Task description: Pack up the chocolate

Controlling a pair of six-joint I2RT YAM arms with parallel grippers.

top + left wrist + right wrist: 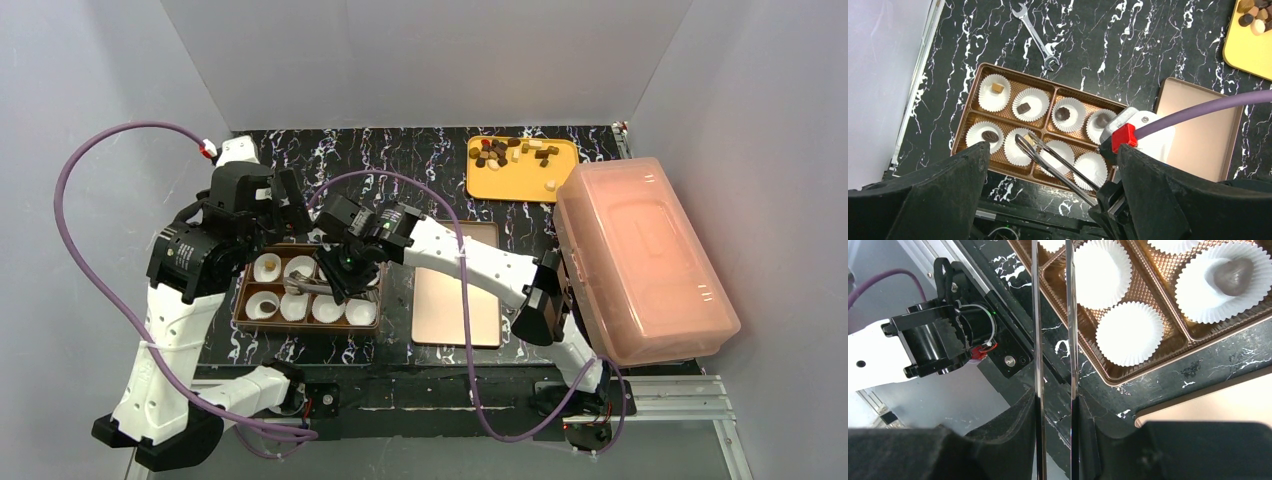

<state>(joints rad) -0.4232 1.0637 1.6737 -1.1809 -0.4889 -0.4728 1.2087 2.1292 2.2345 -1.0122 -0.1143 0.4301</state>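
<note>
Loose chocolate (515, 152) lies on a yellow tray (520, 185) at the back right. A brown box (240, 300) holds white paper cups. In the left wrist view several cups of the box (1053, 89) hold a piece: tan (997, 88), dark (1023, 108), dark (990, 136). My right gripper (345, 275) is shut on metal tongs (305, 287). The tong tips (1025, 140) reach over a near-row cup, with a small cream piece (1029, 141) between them. In the right wrist view the right gripper (1054, 405) clamps the tongs (1037, 340). My left gripper (1051, 150) hangs open and empty above the box.
A flat copper lid (457, 285) lies right of the box. A pink plastic container (640, 260) stands tilted at the right. A wrench (1037, 36) lies behind the box. Two empty cups (1130, 332) sit in the box's near right corner.
</note>
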